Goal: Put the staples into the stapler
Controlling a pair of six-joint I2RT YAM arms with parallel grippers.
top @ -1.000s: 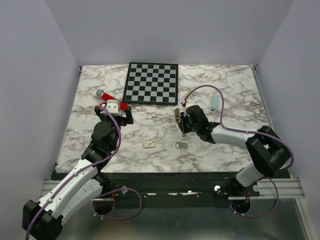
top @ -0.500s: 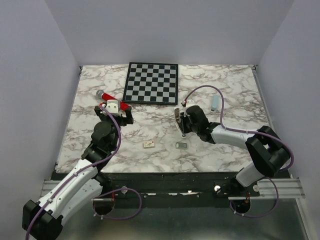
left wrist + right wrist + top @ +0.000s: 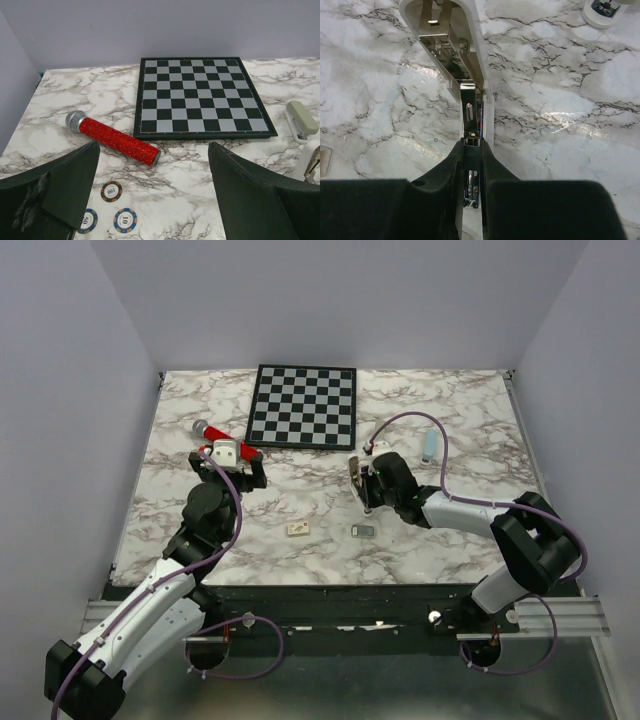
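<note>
The stapler (image 3: 356,470) is a pale body standing opened on the marble table, right of centre. Its white arm and metal magazine (image 3: 465,75) are spread apart in the right wrist view. My right gripper (image 3: 367,486) is shut on a strip of staples over the stapler's metal rail, with the black fingers (image 3: 445,175) pinching it from both sides. A small grey block lies flat on the table just in front of that gripper. My left gripper (image 3: 232,458) is open and empty at the left, above bare marble (image 3: 155,190). The stapler (image 3: 300,120) also shows at the right edge of the left wrist view.
A red glitter microphone (image 3: 112,140) lies just beyond the left gripper. Three poker chips (image 3: 111,191) sit under it. A chessboard (image 3: 303,405) fills the back middle. A small beige tile (image 3: 297,529) lies left of the grey block, and a pale blue bar (image 3: 429,445) lies at the right.
</note>
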